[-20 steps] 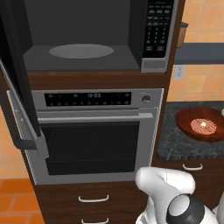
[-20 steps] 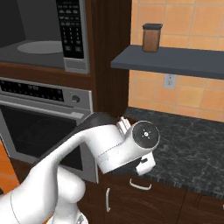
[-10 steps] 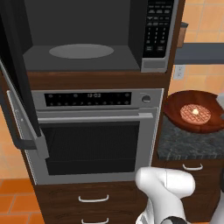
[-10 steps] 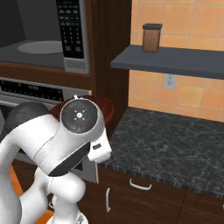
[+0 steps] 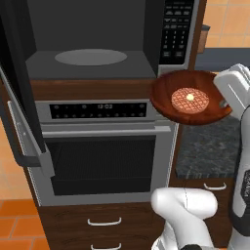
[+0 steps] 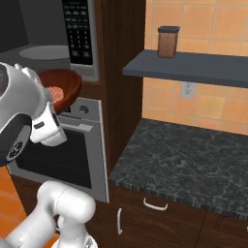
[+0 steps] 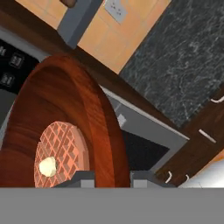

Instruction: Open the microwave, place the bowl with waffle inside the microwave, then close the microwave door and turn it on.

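Kitchen wall unit: dark wood cabinet, steel oven (image 5: 105, 151) below, microwave (image 5: 112, 39) built in above it. Dark speckled stone surface (image 6: 193, 160) just right of the cabinet, orange tile behind, grey shelf (image 6: 189, 68) over it with a brown jar (image 6: 167, 41) on top.

Microwave door (image 5: 19, 83) is swung wide open to the left of the cavity, handle bar hanging down past the oven's left edge. Grey turntable (image 5: 90, 57) exposed inside. Keypad strip (image 5: 177, 27) at the cavity's right.

Bowl with waffle (image 5: 191, 97) is up in the air, off the surface, in front of the microwave's lower right corner, just below the keypad and above the oven's right end. Roughly level in the left base view. Waffle sits in the middle of it.

Pincer (image 7: 106, 177) closed on the bowl's rim: one fingertip (image 7: 81, 178) inside the rim, the other outside, wall between them. Arm wrist is at the bowl's right side.
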You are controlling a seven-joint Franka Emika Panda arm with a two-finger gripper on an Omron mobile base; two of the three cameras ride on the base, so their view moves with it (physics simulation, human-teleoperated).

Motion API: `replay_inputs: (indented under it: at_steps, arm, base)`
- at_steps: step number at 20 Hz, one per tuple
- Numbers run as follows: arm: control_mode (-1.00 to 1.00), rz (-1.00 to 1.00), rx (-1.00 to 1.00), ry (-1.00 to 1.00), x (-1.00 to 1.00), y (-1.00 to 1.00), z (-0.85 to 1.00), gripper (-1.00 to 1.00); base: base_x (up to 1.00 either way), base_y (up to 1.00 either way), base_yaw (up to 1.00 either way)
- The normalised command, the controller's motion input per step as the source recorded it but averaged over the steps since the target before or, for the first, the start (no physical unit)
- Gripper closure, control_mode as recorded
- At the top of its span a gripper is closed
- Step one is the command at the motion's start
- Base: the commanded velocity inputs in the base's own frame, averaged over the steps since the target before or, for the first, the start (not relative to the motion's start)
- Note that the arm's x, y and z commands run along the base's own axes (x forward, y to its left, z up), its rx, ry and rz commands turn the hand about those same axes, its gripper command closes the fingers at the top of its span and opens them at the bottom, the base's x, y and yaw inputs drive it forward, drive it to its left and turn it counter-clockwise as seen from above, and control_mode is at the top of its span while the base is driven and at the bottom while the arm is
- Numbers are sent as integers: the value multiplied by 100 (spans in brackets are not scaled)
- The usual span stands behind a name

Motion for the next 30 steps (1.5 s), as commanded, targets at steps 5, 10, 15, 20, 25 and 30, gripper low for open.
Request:
replay_inputs:
  at_steps: [5,10,15,20,25,30]
  arm:
    - [-100,-12,0,-17,46,100,7,100]
    - [-100,-16,0,-15,76,98,19,100]
    - [-100,-12,6,-1,89,83,57,100]
    - [-100,-4,5,15,99,60,54,100]
    - [-100,-8,1,16,100,10,-2,100]
    - [-100,-7,8,1,100,0,-10,100]
  base:
    - [0,0,0]
    - [0,0,0]
    - [0,0,0]
    - [0,0,0]
    - [0,0,0]
    - [0,0,0]
